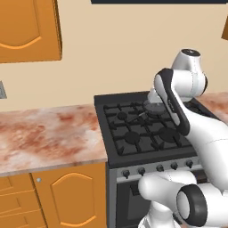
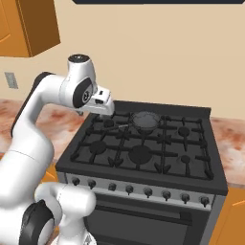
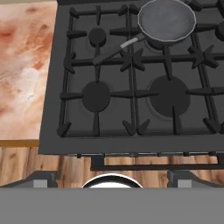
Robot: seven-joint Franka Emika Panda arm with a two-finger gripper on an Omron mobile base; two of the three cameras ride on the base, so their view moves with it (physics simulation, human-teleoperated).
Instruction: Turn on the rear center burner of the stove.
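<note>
The black stove (image 2: 191,109) has six burners under black grates and a silver front strip of dark knobs (image 2: 148,192). A grey round pan (image 2: 145,119) sits on the rear center spot and hides the rear center burner beneath it. In the hand view the pan (image 3: 166,19) is at the top right, its handle pointing toward the small rear left burner (image 3: 97,37). My gripper (image 2: 105,108) hangs high over the stove's left side, well above the grates. Its fingertips (image 3: 43,178) stand far apart at the bottom of the hand view, open and holding nothing.
A wide black disc burner (image 3: 169,96) lies at front center, a smaller one (image 3: 96,96) at front left. Marbled counter (image 1: 49,133) runs left of the stove (image 1: 100,100), with orange cabinets (image 1: 67,196) below and an upper cabinet (image 1: 26,26). More counter (image 2: 232,139) lies to the right.
</note>
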